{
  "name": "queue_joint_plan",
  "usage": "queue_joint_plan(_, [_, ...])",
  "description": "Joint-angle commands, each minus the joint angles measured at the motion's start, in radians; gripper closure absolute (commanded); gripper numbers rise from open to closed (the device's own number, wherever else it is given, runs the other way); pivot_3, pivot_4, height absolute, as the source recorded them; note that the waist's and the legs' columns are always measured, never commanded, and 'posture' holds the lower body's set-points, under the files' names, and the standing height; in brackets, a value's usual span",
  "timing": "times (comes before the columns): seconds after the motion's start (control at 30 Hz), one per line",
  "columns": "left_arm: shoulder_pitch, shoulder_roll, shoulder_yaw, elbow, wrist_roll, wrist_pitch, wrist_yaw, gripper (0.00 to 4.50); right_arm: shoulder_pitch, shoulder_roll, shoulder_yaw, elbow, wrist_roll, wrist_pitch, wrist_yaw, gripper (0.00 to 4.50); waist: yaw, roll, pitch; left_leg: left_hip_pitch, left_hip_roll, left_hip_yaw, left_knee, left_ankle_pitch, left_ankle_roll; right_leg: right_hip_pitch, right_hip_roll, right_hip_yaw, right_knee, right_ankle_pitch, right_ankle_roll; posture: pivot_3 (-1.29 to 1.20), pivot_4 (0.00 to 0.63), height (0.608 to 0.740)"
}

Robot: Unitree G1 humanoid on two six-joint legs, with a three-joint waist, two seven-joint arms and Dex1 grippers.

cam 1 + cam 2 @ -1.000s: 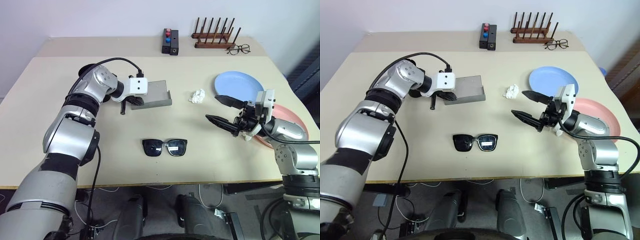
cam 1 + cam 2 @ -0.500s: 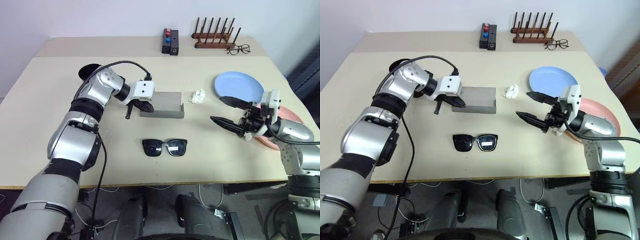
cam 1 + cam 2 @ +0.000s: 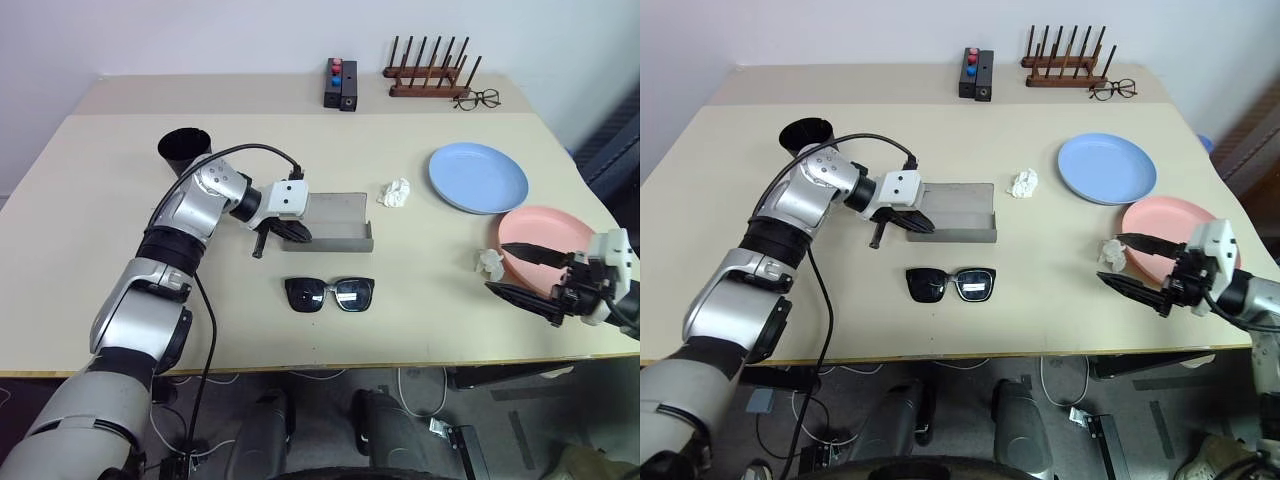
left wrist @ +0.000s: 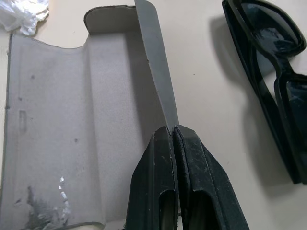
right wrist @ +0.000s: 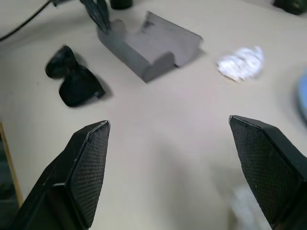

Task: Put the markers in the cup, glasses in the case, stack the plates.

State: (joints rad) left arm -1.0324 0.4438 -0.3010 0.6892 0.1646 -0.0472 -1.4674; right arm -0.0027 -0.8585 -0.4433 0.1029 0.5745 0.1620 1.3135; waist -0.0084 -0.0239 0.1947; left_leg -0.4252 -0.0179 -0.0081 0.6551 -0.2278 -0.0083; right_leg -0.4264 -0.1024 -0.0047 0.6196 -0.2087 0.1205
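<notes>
The left gripper [image 4: 172, 132] pinches the thin front wall of the matte grey felt-lined case [image 3: 335, 220], which lies open. Glossy chunky black glasses [image 3: 330, 294] lie just nearer than the case, bare tabletop around them. Well right of the case, the right gripper [image 3: 520, 270] spreads wide by the pink plate.

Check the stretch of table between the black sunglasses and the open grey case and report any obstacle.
Nothing visible blocks it. The black chunky-framed sunglasses lie on bare tabletop just in front of the open grey rectangular case. The left gripper is shut on the case's near wall; the crumpled white paper sits off beyond the case.
</notes>
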Motion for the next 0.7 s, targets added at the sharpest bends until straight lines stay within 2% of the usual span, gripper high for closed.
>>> queue_joint_plan(0.03, [0.0, 0.014, 0.004, -0.063, -0.022, 0.029, 0.006, 4.46, 0.033, -0.023, -0.073, -0.051, 0.035, 0.0, 0.006, 0.45, 0.0, 0.0, 0.0, 0.0, 0.0, 0.0, 0.0, 0.0, 0.0, 0.0, 0.0, 0.0, 0.0, 0.0, 0.0, 0.0, 0.15, 0.74])
queue_joint_plan(0.27, [0.003, 0.005, -0.004, -0.081, -0.017, 0.057, 0.038, 4.46, 0.097, -0.002, -0.112, -0.11, 0.046, 0.009, -0.02, 0.45, 0.0, 0.0, 0.0, 0.0, 0.0, 0.0, 0.002, 0.0, 0.0, 0.0, 0.0, 0.0, 0.0, 0.0, 0.0, 0.0, 0.15, 0.74])
queue_joint_plan(0.53, [0.007, -0.024, -0.022, -0.108, -0.025, 0.084, 0.044, 4.46, 0.103, 0.009, -0.107, -0.135, 0.052, 0.01, -0.051, 0.45, 0.014, 0.0, 0.0, 0.0, 0.0, 0.0, 0.006, -0.001, 0.002, 0.002, 0.0, 0.0, 0.0, 0.0, 0.0, 0.0, 0.15, 0.74])
queue_joint_plan(0.63, [0.006, -0.025, -0.026, -0.111, -0.027, 0.094, 0.05, 3.68, 0.104, 0.013, -0.103, -0.143, 0.055, 0.01, -0.058, 0.45, 0.018, 0.0, 0.0, 0.0, 0.0, 0.0, 0.006, -0.001, 0.002, 0.002, 0.0, 0.0, 0.0, 0.0, 0.0, 0.0, 0.15, 0.74])
queue_joint_plan(0.7, [0.006, -0.021, -0.025, -0.116, -0.027, 0.096, 0.056, 2.71, 0.105, 0.016, -0.101, -0.149, 0.057, 0.011, -0.063, 0.45, 0.02, 0.0, 0.0, 0.0, 0.0, 0.0, 0.006, -0.001, 0.002, 0.002, 0.0, 0.0, 0.0, 0.0, 0.0, 0.0, 0.15, 0.74])
